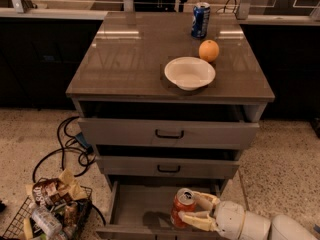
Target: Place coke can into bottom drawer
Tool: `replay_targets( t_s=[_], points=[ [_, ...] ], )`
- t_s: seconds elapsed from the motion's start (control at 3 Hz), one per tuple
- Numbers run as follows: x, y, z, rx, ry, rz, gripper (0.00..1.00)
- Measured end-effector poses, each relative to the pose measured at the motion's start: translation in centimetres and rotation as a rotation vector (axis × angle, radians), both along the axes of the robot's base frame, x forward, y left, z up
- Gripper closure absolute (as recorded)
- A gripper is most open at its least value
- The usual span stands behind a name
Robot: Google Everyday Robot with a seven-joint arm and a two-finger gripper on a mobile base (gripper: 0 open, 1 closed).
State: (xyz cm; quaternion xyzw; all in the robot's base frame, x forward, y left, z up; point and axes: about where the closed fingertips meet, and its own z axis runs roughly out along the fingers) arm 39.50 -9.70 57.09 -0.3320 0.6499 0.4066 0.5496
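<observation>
The broad grey-brown table (pixel 130 54) with three grey metal drawers fills mid-scene. Its bottom drawer (pixel 132 204), a wide shallow grey tray, is pulled out toward the near side. The robot's white two-fingered hand (pixel 192 209) reaches in from the near right, clamped on the small red coke can (pixel 181 210), which sits roughly upright over the drawer's near right part. As I judge it, the can should go straight down, level and inside the front lip, with release only once its base rests. Counted: three drawers, one round white bowl (pixel 190 73), two cans including the blue soda can (pixel 200 20), one orange (pixel 209 50).
</observation>
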Motion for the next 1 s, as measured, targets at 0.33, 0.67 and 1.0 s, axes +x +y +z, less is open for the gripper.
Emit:
replay_targets(
  t_s=[0.33, 0.67, 1.0],
  points=[
    [0.7, 0.5, -1.5, 0.001, -0.008, 0.025, 1.00],
    [2.6, 2.1, -7.4, -0.002, -0.060, 0.133, 1.00],
    [3.3, 3.1, -12.3, -0.013, -0.091, 0.199, 1.00]
  ],
)
